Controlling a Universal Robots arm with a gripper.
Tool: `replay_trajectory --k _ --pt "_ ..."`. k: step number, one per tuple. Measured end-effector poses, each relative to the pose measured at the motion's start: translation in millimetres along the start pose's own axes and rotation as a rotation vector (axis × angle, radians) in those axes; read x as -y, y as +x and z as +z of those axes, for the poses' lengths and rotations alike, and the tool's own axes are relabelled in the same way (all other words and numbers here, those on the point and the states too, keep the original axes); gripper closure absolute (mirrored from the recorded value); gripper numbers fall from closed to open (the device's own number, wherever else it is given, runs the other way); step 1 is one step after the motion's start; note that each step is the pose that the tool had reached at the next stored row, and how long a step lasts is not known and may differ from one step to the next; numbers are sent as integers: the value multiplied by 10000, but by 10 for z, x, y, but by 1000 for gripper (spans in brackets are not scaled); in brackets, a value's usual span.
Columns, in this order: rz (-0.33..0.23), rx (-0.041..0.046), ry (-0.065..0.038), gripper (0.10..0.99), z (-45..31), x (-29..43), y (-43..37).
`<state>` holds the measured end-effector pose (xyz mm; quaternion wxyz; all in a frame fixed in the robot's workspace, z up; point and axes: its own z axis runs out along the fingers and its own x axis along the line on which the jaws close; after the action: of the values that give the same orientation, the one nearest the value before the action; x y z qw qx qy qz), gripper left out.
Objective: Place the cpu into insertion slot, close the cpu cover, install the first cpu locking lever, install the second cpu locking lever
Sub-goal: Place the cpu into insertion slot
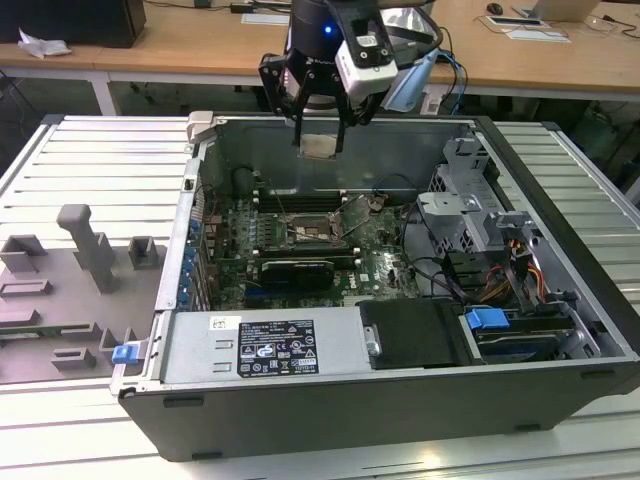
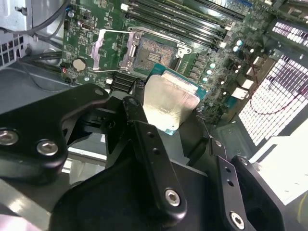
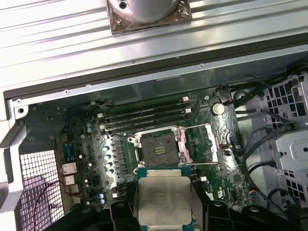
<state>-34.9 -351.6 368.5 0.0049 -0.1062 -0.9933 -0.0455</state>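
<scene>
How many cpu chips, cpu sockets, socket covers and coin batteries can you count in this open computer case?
cpu, held in the gripper: 1
insertion slot: 1
cpu cover, swung open: 1
coin battery: 1
Total: 4

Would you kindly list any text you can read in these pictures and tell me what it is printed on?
Black label on the power supply: print and symbols, too small to read.
White sticker beside it: too small to read.
Face of the cpu in the hand: faint lines, too blurred to read.
</scene>
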Motion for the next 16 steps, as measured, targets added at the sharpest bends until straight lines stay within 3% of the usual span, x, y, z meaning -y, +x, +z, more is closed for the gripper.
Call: replay_trajectory --k 3,16 --pt "557 50 -10 553 1 0 0" --pt "1956 175 -37 553 3 0 0"
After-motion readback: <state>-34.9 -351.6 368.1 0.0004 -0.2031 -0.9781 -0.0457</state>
